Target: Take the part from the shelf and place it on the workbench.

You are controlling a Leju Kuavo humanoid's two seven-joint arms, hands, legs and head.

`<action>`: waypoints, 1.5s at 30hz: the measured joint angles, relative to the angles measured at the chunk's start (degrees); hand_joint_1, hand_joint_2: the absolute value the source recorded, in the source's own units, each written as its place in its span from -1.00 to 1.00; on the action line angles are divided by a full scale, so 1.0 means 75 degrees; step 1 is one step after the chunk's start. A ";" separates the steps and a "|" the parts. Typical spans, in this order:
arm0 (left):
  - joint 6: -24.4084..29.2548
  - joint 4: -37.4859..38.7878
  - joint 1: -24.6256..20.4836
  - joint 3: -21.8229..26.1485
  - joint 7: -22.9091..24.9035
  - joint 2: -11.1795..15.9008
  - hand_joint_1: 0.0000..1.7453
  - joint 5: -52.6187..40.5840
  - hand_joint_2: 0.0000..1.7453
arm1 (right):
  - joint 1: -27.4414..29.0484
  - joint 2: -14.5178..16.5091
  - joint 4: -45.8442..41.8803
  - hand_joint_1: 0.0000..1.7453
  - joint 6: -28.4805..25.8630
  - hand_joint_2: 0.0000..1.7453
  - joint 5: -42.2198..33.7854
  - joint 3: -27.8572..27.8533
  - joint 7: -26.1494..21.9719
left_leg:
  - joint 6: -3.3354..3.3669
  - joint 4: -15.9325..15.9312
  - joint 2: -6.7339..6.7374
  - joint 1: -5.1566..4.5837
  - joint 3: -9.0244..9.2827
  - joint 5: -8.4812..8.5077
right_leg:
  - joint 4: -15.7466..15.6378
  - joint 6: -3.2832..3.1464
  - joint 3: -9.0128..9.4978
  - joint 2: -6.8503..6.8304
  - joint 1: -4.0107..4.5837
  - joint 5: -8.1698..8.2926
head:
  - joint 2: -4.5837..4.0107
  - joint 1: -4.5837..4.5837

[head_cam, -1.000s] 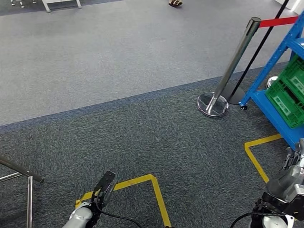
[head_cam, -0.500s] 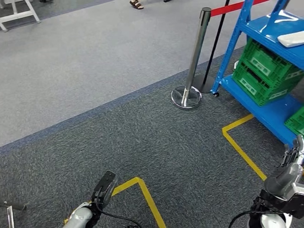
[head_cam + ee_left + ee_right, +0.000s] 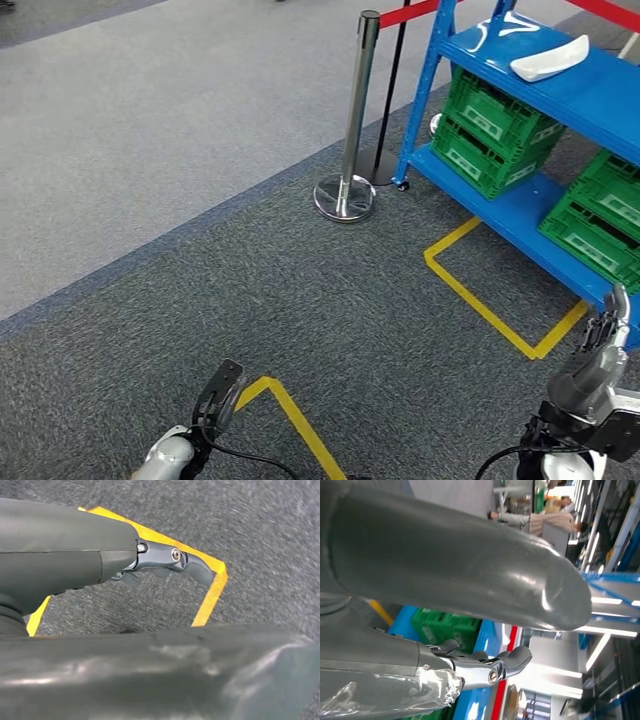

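The smooth white curved part (image 3: 549,58) lies on the glossy blue steel shelf (image 3: 604,95), above ribbed green plastic crates (image 3: 490,130). My left hand (image 3: 219,392) and right hand (image 3: 601,350) hang empty, fingers loosely extended, over speckled grey carpet (image 3: 226,270).

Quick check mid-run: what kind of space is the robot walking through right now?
Probably an industrial workshop or demo hall: a blue metal shelf holding green crates and a white part, yellow tape outlines on grey carpet, and a steel stanchion with a red barrier belt.
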 joint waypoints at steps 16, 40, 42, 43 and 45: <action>-0.0114 0.0000 0.0015 -0.0006 -0.0017 -0.0097 -1.00 0.0006 -1.00 | -0.0064 0.0000 0.0034 -1.00 -0.0009 -1.00 0.0132 0.0260 -0.0010 | -0.0371 0.1629 -0.0353 -0.0014 -0.0760 -0.0557 | -0.1913 -0.0410 0.1077 0.0578 0.0014 0.0692 | 0.0000 -0.0087; -0.0476 0.0000 -0.0070 -0.0197 0.0027 -0.0210 -1.00 -0.0223 -1.00 | -0.0062 -0.0026 0.0036 -1.00 0.0010 -1.00 0.0104 0.0358 0.0106 | -0.0388 0.0244 0.0185 -0.0012 0.0042 -0.0311 | -0.1867 -0.0343 0.1052 -0.0127 0.0032 0.0619 | 0.0000 -0.0052; -0.0489 0.0000 -0.0052 -0.0200 0.0032 -0.0218 -1.00 -0.0220 -1.00 | -0.0071 -0.0026 0.0037 -1.00 0.0024 -1.00 0.0106 0.0372 0.0115 | -0.0430 0.1115 -0.0161 0.0003 -0.0381 -0.0744 | -0.1874 -0.0399 0.1058 0.0051 0.0003 0.0623 | 0.0000 -0.0087; -0.0490 0.0000 -0.0037 -0.0201 0.0036 -0.0219 -1.00 -0.0218 -1.00 | -0.0069 -0.0026 0.0041 -1.00 0.0030 -1.00 0.0107 0.0377 0.0119 | -0.0435 0.1607 -0.0233 0.0003 -0.0645 -0.0922 | -0.1874 -0.0416 0.1059 0.0150 0.0002 0.0621 | 0.0000 -0.0096; -0.0495 0.0000 -0.0022 -0.0201 0.0043 -0.0217 -1.00 -0.0213 -1.00 | -0.0060 -0.0026 0.0057 -1.00 0.0038 -1.00 0.0114 0.0384 0.0138 | -0.0418 0.2041 -0.0285 0.0000 -0.0942 -0.0906 | -0.1873 -0.0428 0.1068 0.0338 0.0007 0.0619 | 0.0000 -0.0100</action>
